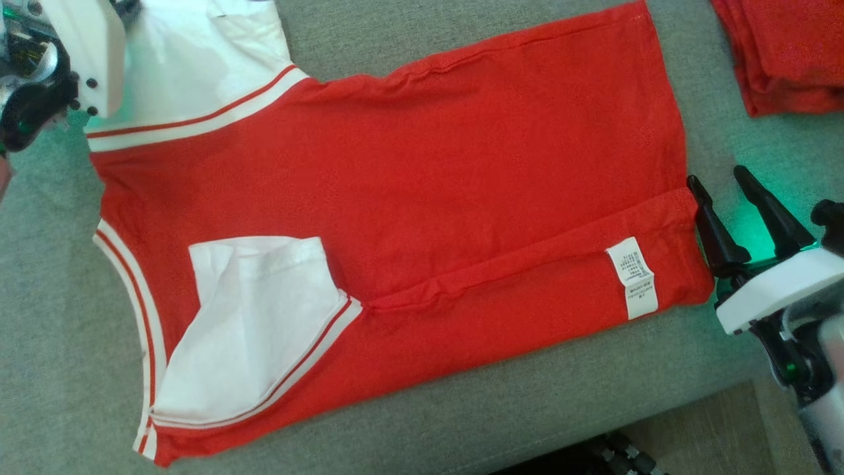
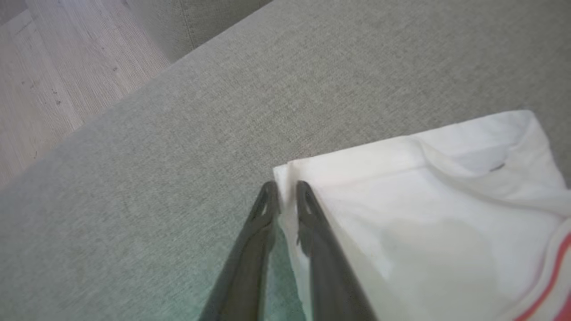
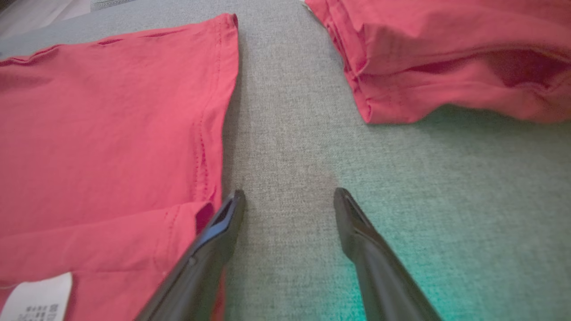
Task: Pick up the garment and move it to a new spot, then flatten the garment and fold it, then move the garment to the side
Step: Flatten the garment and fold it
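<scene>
Grey fabric sofa [image 2: 312,67] — pale wood-plank floor [image 2: 53,67] beside it.

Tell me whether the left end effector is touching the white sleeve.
Touching. The left wrist view shows the edge of the white sleeve running up between the fingers of the left end effector, one finger lying right on the cloth.

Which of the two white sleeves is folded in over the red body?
The near sleeve, lying on top of the red body; the far sleeve sticks out flat onto the grey cushion.
</scene>
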